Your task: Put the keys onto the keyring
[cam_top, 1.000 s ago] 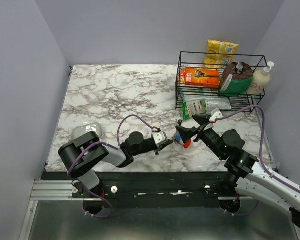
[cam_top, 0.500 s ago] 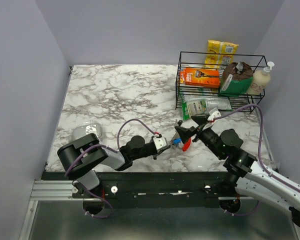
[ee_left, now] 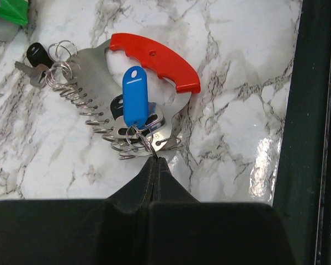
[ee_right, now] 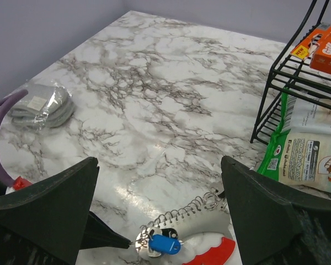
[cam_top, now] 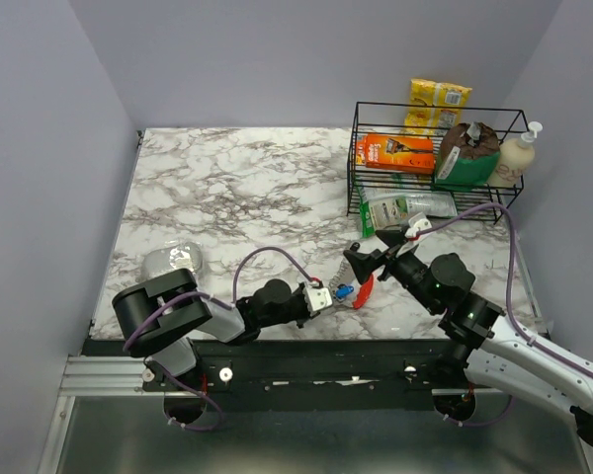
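Marble tabletop, red curved keyring

L hand + keys now closer in

Both arms are built of black rounded joint housings; the left arm has pale grey links between them, the right arm a white link near its base. A thin purple cable trails along the left arm and ends at a small red plug; a second purple cable follows the right arm. The left gripper has matte black wedge-shaped fingers, and behind them sits what looks like a light grey block; the right gripper carries broad black triangular fingers.
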`<state>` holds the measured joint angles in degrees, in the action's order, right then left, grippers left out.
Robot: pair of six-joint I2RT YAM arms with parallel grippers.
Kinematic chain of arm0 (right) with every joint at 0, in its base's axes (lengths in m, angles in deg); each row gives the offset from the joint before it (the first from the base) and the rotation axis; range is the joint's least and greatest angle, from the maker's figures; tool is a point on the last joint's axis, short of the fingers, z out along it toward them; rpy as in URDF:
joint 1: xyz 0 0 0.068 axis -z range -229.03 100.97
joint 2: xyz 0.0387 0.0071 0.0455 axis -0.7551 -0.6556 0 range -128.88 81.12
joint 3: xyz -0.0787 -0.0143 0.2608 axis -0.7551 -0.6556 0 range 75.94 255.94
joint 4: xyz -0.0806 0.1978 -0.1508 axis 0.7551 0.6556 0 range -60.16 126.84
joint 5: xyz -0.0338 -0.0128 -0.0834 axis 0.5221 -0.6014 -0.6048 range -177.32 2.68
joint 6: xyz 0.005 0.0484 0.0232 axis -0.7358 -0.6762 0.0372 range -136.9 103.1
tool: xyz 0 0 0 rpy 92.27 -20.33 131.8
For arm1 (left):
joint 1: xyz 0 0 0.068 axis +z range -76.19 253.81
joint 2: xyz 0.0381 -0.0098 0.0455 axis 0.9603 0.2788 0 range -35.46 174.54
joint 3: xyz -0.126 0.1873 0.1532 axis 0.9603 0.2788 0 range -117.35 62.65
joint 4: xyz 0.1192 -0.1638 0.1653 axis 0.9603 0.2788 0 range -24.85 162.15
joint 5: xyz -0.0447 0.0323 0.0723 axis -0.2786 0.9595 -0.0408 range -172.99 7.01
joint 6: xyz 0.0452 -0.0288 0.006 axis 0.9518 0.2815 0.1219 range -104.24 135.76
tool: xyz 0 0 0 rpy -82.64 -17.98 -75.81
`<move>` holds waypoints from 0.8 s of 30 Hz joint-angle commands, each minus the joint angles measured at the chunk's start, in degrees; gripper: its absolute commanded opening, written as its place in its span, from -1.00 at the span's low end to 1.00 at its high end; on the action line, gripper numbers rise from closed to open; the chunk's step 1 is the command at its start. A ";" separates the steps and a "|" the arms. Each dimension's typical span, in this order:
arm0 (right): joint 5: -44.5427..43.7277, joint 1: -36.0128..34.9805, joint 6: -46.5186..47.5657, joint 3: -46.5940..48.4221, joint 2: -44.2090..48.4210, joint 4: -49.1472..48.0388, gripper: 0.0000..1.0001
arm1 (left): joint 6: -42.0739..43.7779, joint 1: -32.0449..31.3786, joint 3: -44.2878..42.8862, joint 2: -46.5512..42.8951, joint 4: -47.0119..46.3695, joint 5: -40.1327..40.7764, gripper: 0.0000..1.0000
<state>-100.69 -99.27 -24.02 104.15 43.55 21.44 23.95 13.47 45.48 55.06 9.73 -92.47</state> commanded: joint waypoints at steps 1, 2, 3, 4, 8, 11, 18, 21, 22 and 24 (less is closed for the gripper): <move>0.36 0.05 -0.80 -1.13 -0.41 0.49 0.99 | 2.27 -2.33 1.26 -1.14 1.45 4.37 -1.00; 0.27 0.05 -0.88 -1.14 -0.67 0.58 0.99 | 2.36 -2.59 1.17 -1.14 1.89 4.90 -1.00; 0.27 0.05 -1.06 -1.05 -0.93 0.49 0.99 | 2.36 -3.12 1.17 -1.40 2.85 5.60 -1.00; 0.36 0.05 -1.15 -0.96 -1.28 0.75 0.99 | 2.45 -3.21 1.09 -1.49 3.21 6.04 -1.00; 0.71 0.05 -1.67 -1.31 -1.99 0.49 0.99 | 2.63 -3.91 1.44 -1.75 2.86 6.92 -1.00; 0.71 0.05 -1.94 -1.05 -2.78 0.84 0.99 | 2.45 -4.26 1.52 -2.72 3.82 7.54 -0.99; 1.06 0.05 -3.16 -1.14 -3.57 1.98 0.99 | 2.80 -5.05 2.49 -5.44 5.76 9.03 -0.97; 0.97 0.05 -3.61 -1.57 -3.83 2.16 0.99 | 2.98 -5.58 3.11 -6.23 6.11 9.47 -0.94; 0.62 0.05 -3.87 -1.49 -4.27 2.25 0.99 | 2.98 -5.76 3.02 -6.41 6.72 10.61 -0.92; 0.80 0.05 -4.05 -0.96 -4.80 2.43 0.99 | 2.89 -6.46 2.84 -7.28 8.56 11.58 -0.85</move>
<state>-100.14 -99.27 -26.68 103.62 39.60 22.86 26.09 8.27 47.77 49.90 15.85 -84.53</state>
